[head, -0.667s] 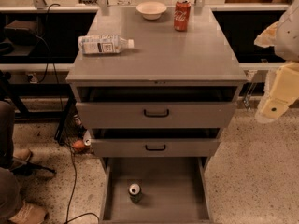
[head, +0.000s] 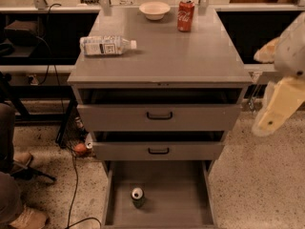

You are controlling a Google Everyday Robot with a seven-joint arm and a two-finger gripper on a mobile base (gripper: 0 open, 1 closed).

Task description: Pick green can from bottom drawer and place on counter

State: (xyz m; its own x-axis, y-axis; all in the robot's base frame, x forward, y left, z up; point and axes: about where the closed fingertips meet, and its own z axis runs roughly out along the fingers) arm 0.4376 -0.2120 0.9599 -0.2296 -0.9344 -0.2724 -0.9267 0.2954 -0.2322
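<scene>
Three grey drawers stood open in the metal cabinet, the bottom one pulled out much further than the upper two. The bottom drawer was drawn out furthest, and the green can stood upright on its flat floor, left of centre, with its silver top facing up. Nothing touched the can. The top drawer and the middle drawer each carried a black handle and were only partly out.

On the bench a clear plastic bottle lay on its side near the left edge, its white cap pointing right. A small pale bowl sat at the back, and a red Coca-Cola can stood upright just to the right of it.

The cream-coloured hand hung at the right edge of the view, beside the cabinet a little above the height of its top. It was well apart from the green can and touched nothing visible. It was open.

A black cable trailed over the speckled floor left of the cabinet, near a small orange object.
</scene>
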